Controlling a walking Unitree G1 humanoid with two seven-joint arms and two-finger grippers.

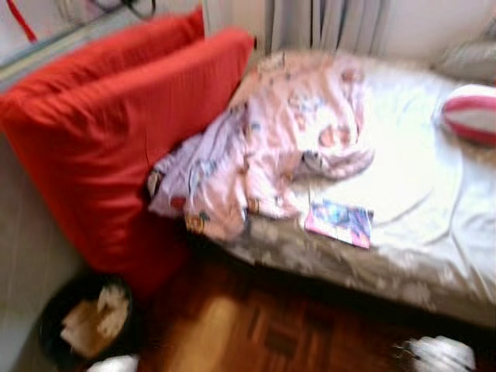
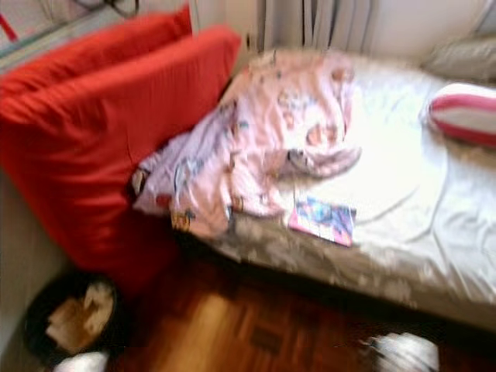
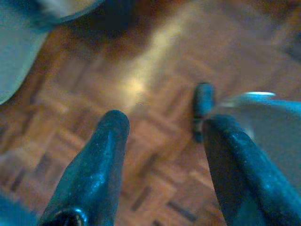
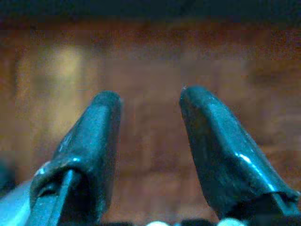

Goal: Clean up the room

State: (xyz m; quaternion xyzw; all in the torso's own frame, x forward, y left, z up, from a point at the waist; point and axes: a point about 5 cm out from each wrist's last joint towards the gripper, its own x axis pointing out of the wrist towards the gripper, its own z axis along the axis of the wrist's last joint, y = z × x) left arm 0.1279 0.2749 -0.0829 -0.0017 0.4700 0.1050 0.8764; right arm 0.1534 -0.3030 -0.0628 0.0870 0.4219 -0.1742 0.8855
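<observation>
A bed with a white sheet (image 1: 403, 178) fills the right of the blurred eye views. A crumpled pink patterned blanket (image 1: 271, 139) lies at its foot end, next to two big red cushions (image 1: 116, 132). A colourful booklet (image 1: 341, 222) rests near the bed's front edge. A red-and-white striped pillow (image 1: 473, 112) sits at the far right. My left gripper (image 3: 162, 125) hangs open over the parquet floor. My right gripper (image 4: 150, 99) is open too, pointing at bare wood.
A dark bin (image 1: 85, 318) with crumpled paper stands on the floor at lower left, below the cushions. Brown parquet (image 1: 256, 325) runs along the bed front. Curtains (image 1: 325, 23) hang behind the bed. A grey pillow (image 1: 469, 58) lies at the back right.
</observation>
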